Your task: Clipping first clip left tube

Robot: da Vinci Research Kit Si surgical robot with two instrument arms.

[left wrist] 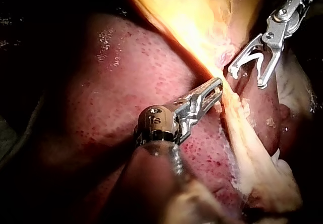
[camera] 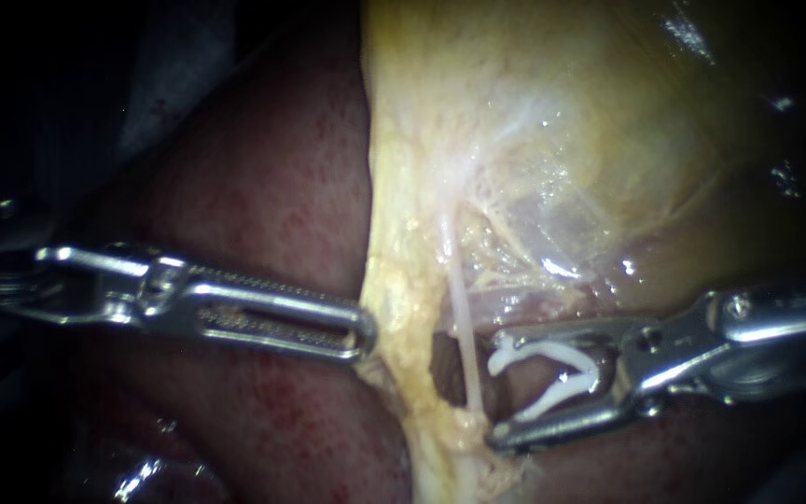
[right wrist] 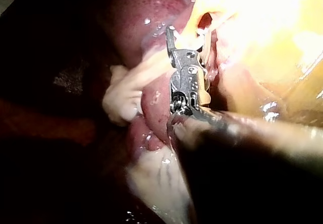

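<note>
**Held items.** The right instrument carries a white clip seated between its jaws. Both jaws bear on the clip from opposite sides and stand spread in a wide V, so the clip is open. The left instrument has long slotted jaws lying together. Their tips pinch the edge of the yellow tissue.

**Task item.** The tube is a thin, pale, smooth cord. It runs across the mouth of the right jaws, just ahead of the clip's open ends and not yet between them. A dark gap shows in the tissue beside the tube, on the side away from the right jaws. The left jaw tips lie near the tube, with the yellow tissue edge between them.

**Materials.** Both instruments are bright, ridged metal. The yellow tissue is a wet, glossy sheet, fatty and ragged at its edge.

**Surface.** The liver lies under the left instrument. It is dark red, speckled and moist. The surroundings are dark.
</note>
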